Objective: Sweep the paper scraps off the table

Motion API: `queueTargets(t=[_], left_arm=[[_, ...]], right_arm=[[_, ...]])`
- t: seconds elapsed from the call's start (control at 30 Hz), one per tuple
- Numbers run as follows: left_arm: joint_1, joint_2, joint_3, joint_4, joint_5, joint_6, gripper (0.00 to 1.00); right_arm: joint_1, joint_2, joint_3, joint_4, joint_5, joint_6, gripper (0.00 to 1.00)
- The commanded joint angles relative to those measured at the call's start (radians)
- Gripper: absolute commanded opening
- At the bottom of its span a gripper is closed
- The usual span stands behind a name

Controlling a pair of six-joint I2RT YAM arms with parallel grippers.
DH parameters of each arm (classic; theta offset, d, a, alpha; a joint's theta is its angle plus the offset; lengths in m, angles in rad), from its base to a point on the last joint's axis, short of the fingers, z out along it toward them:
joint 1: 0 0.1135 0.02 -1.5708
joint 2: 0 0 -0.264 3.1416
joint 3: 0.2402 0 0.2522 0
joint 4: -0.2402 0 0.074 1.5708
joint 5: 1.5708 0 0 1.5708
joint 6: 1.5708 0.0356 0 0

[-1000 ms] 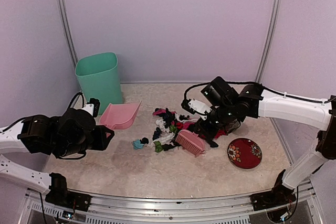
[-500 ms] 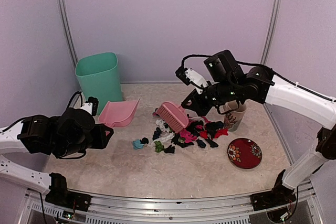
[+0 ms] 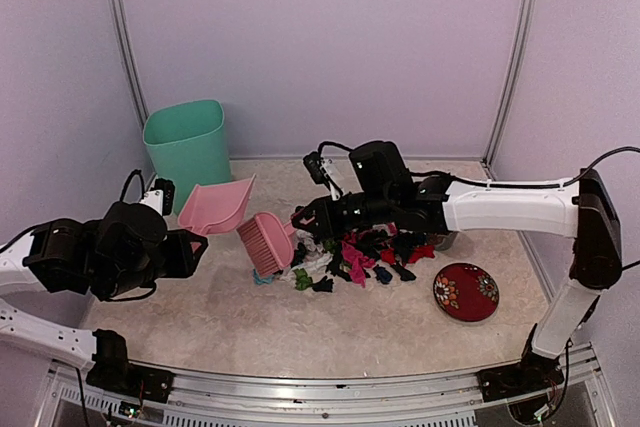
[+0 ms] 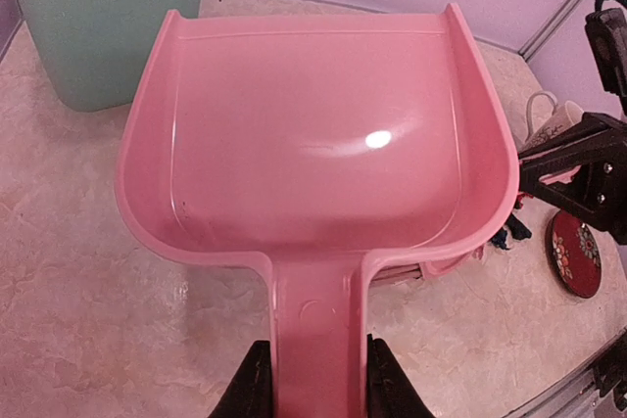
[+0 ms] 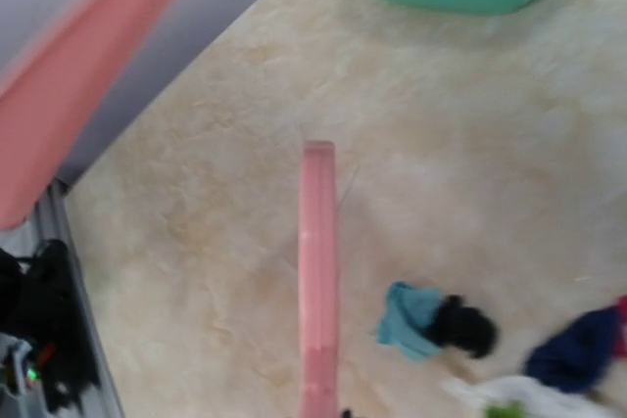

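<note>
The paper scraps (image 3: 352, 253) lie in a loose pile at mid-table, black, magenta, red, white and green. A teal scrap (image 5: 411, 314) and a black one (image 5: 466, 328) lie at the pile's left edge. My right gripper (image 3: 308, 219) is shut on the pink brush (image 3: 265, 244), which hangs just left of the pile; the right wrist view shows the brush (image 5: 318, 281) edge-on. My left gripper (image 4: 318, 387) is shut on the handle of the pink dustpan (image 4: 313, 144), whose mouth faces away; the pan is empty. In the top view the dustpan (image 3: 215, 207) sits left of the brush.
A green bin (image 3: 186, 147) stands at the back left of the table (image 3: 300, 332). A red patterned plate (image 3: 466, 292) lies at the right front. A white cup (image 4: 551, 120) shows partly behind the right arm. Walls close in the back and sides.
My right arm has swung the brush left, from above the pile to its left side. My left arm has shifted slightly left and tipped the dustpan up.
</note>
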Motion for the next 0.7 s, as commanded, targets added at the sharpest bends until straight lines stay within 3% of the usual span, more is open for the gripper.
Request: queueTargets(t=[0.0,0.3,0.67], left_arm=[[0.005,-0.017,0.011,0.003,-0.007,-0.003,0.00],[0.005,0.005,-0.010,0.023,0.049,0.001,0.00],[0.003,0.032,-0.113,0.152,0.190,0.013,0.00]], right_arm=[[0.019,0.098,0.000,0.215,-0.061,0.190,0.00],[0.025,0.246,0.057,0.134,0.101,0.159,0.00],[-0.102,-0.021,-0.224,0.079,0.268,0.090,0.00]])
